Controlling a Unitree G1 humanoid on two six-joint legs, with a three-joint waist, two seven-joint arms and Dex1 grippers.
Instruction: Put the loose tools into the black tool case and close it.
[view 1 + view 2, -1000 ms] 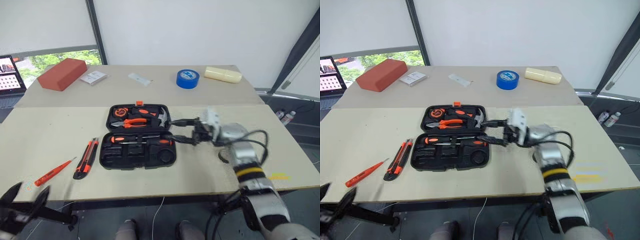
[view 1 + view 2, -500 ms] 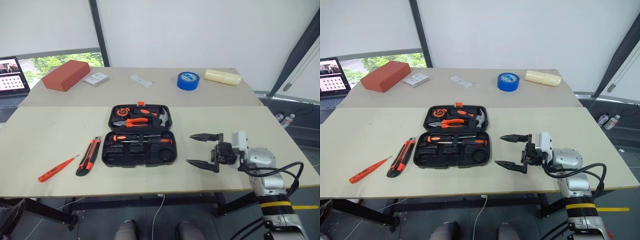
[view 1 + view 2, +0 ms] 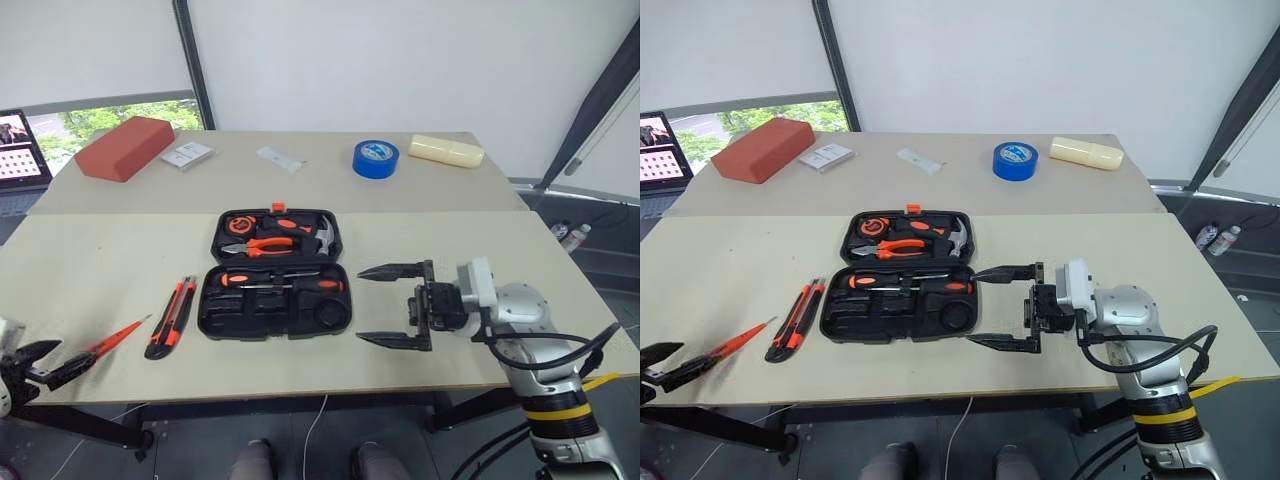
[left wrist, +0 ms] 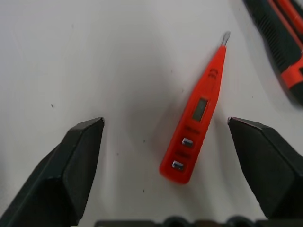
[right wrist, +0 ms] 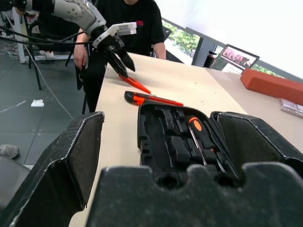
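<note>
Left gripper [image 4: 165, 156] jaws wide open astride tester pen [image 4: 197, 118], no contact, right gripper [image 3: 385, 305] jaws wide open, empty, beside tool case [image 3: 275, 290].

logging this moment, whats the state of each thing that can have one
black tool case: open, lid flat on table
tester pen: loose on table, between left gripper's open fingers, not gripped
utility knife: loose on table, left of case
left gripper: open
right gripper: open, empty, right of case
blue tape roll: lying flat
</note>
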